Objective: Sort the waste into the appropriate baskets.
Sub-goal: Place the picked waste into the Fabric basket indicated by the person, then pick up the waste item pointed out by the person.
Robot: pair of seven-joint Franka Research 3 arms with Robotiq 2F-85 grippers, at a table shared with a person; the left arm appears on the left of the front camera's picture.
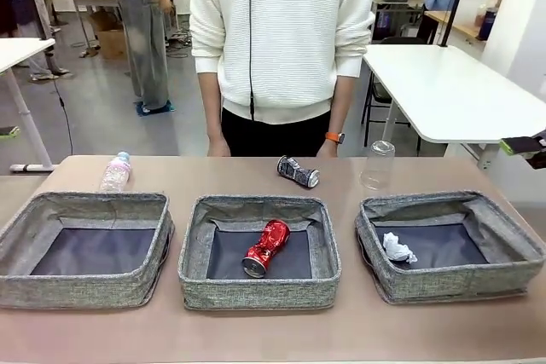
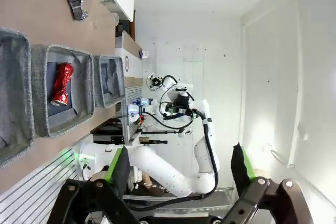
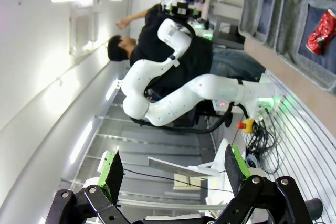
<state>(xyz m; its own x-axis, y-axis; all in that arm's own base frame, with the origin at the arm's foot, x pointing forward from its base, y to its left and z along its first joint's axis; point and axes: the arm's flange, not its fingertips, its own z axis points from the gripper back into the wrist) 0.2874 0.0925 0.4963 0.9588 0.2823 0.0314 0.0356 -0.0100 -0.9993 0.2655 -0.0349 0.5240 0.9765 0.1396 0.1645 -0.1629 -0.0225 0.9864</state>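
Our left gripper [image 2: 178, 174] and right gripper [image 3: 173, 174] gape wide, empty, well apart from the crushed red metal can [image 2: 60, 83].

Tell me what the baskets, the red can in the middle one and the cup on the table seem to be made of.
Baskets: grey woven fabric, matte; the weave shows and the sides are soft and rumpled.
Red can: thin metal, probably aluminium, glossy; it is crushed, with bright creases.
Cup: clear and smooth, probably thin plastic; the background shows through it.
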